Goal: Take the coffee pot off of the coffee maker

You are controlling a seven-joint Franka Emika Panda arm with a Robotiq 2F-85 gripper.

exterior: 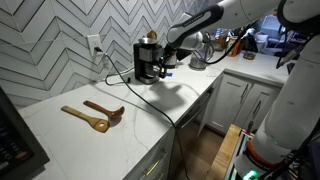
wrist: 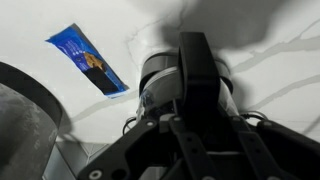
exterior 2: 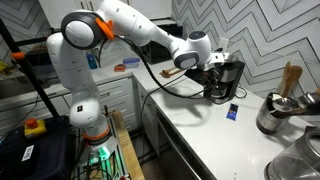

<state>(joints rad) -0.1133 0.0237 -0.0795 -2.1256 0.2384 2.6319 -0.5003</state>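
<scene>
The jaws are straddling the black handle of the coffee pot [wrist: 158,82] in the wrist view; whether they are pinching it or merely bracketing it, I cannot tell. The pot is sitting in the coffee maker [exterior: 147,52] on the counter [exterior: 70,138]. Grasping looks like the step in hand. Next comes a firm squeeze, then a level pull outward, clearing the blue packet [wrist: 88,60].

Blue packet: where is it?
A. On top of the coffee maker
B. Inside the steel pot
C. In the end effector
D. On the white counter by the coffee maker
D: in an exterior view the blue packet lies on the white counter close to the foot of the coffee maker; the wrist view also shows it on the counter.
</scene>
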